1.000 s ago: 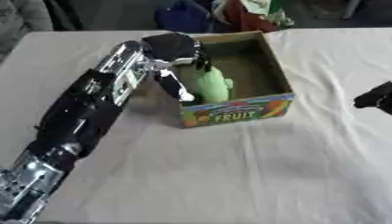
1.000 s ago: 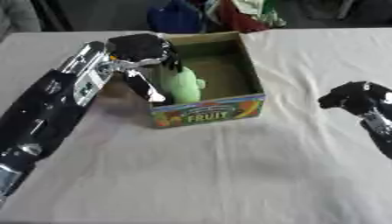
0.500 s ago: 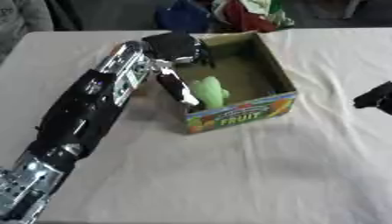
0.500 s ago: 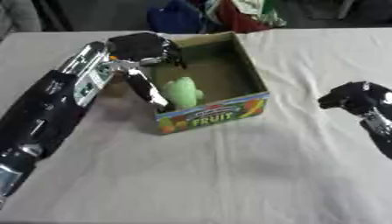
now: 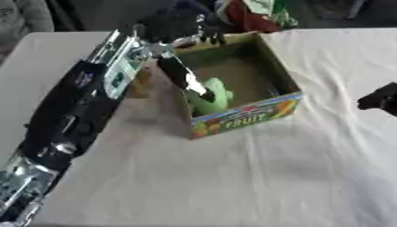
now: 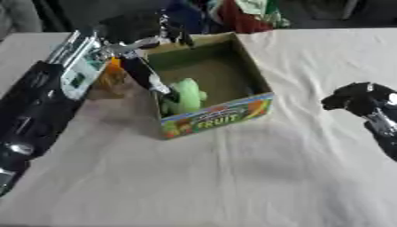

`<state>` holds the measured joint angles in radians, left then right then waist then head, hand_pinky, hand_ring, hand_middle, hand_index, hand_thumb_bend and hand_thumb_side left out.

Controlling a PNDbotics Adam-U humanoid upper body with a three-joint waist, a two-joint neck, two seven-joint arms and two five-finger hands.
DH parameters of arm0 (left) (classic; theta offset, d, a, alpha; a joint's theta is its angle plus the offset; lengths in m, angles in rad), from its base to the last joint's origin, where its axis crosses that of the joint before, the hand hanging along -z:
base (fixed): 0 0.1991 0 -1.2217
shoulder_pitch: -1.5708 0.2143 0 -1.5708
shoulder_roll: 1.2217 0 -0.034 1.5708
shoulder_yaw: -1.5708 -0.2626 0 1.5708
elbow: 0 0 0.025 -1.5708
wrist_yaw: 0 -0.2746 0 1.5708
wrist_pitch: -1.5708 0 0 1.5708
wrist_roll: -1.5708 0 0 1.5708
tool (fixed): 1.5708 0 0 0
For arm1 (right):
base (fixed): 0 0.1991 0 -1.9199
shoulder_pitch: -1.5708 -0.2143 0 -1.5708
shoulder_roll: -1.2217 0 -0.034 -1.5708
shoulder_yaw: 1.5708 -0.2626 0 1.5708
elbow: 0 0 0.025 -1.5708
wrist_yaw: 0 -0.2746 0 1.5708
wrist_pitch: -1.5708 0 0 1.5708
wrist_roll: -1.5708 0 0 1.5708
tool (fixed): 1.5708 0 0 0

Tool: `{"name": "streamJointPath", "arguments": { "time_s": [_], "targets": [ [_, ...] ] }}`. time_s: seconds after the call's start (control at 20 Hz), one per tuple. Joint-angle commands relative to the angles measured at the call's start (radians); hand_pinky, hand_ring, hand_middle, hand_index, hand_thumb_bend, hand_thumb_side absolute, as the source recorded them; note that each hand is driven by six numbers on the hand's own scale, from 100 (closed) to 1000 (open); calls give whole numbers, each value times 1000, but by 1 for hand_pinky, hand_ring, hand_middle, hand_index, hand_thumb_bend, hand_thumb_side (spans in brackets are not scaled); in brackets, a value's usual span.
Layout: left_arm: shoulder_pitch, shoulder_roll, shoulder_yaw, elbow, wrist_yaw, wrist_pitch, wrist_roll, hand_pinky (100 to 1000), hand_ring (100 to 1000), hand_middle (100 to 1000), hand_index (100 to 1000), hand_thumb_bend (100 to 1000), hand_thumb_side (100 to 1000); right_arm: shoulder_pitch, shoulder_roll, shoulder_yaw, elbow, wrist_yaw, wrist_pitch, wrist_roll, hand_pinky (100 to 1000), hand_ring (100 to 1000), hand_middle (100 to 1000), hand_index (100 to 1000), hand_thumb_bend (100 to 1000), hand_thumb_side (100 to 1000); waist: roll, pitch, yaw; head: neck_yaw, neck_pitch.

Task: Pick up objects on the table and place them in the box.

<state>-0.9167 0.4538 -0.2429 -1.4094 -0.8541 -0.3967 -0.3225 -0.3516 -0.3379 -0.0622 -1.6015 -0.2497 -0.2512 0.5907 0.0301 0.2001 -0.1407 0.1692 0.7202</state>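
Note:
A cardboard box (image 5: 248, 116) with FRUIT printed on its front stands mid-table, turned askew. A light green object (image 5: 211, 94) lies inside it against the left wall. My left arm runs up from the lower left, and my left hand (image 5: 173, 27) hangs over the box's far left corner. One straight finger (image 5: 183, 76) reaches down above the green object, not touching it. An orange thing (image 6: 111, 75) stands on the cloth just left of the box, partly behind my arm. My right hand (image 6: 355, 98) rests at the right edge, away from the box, with nothing in it.
A white cloth (image 5: 232, 177) covers the table. Beyond the far edge lie dark and coloured things (image 5: 256, 11). The long left arm (image 5: 77, 111) covers much of the table's left side.
The box has swung anticlockwise, its front right corner moving away from me. The green object now lies lower inside it. The orange thing left of the box has come into view.

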Motion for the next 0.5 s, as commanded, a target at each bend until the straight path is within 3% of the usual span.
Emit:
{"name": "streamJointPath", "arguments": {
  "time_s": [0.05,0.2,0.5],
  "targets": [
    [5,73,48,-72,59,43,-12,659,576,576,777,723,650,-9,-22,-13,-7,0,-1,-6,725,719,609,728,100,610,-1,-18,4,-13,-3],
    [32,128,67,-93,86,66,-33,658,572,565,767,666,570,-8,-25,-14,-7,1,-1,-8,725,719,609,728,100,611,3,-19,7,-20,-7],
    [67,207,69,-51,68,54,-102,668,590,567,763,583,440,-10,-28,-15,-8,1,-1,-8,725,719,609,728,100,608,5,-19,11,-28,-11]
  ]
}}
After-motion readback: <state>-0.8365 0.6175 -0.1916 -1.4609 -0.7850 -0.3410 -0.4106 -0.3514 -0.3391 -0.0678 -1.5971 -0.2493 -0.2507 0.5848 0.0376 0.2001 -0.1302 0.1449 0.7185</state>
